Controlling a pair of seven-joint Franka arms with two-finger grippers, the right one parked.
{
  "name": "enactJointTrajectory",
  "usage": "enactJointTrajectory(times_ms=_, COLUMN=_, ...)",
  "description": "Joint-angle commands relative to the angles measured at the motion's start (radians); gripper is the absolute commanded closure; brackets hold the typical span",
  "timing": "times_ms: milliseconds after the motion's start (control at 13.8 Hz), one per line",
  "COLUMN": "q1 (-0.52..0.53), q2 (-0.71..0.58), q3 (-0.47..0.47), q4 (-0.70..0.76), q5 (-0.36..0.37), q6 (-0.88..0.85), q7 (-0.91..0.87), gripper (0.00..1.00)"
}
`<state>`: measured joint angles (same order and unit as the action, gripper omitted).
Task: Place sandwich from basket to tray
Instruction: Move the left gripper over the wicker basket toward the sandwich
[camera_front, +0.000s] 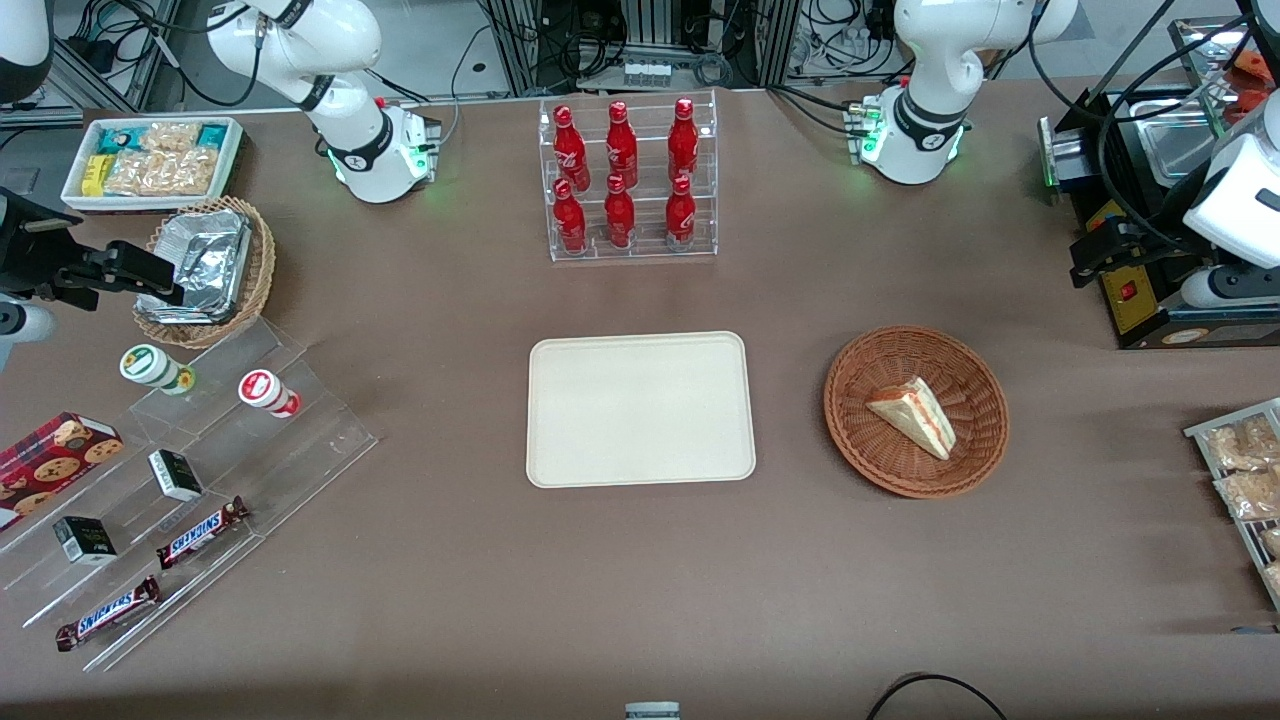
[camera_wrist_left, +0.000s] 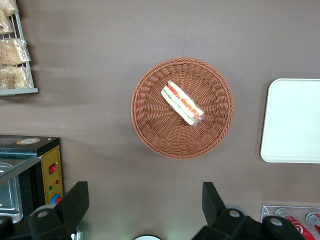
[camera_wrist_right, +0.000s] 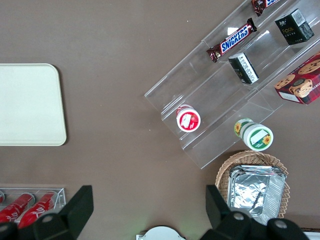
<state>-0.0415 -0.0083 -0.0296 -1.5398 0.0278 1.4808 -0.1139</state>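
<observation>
The tray (camera_wrist_left: 292, 120) is running off the left wrist view's edge. The pincer (camera_wrist_left: 145, 207) is showing only its spread black fingers (camera_wrist_left: 75, 202), its body cropped. The bottles (camera_wrist_left: 297, 220) are barely peeking in. The snack rack (camera_front: 1245, 490) is being cut by the front view's border.

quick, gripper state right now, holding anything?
Left gripper: open, holding nothing, up above the table short of the basket; the sandwich lies in it.
</observation>
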Motion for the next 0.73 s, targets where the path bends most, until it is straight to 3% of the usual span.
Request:
enactJointTrajectory(times_ms=0, q1=0.019, q2=0.007, q3=-0.018, q4=0.03, q5=0.006, q6=-0.03, q7=0.019, gripper=0.0)
enactJointTrajectory(times_ms=363, q1=0.014, q2=0.047, q3=-0.021, q4=-0.043, q5=0.007, q6=0.039, q7=-0.001, gripper=0.0)
enactJointTrajectory(times_ms=653, q1=0.006, q2=0.018, q3=-0.039, q4=-0.336, q5=0.007, q6=0.393, q7=-0.237, gripper=0.0)
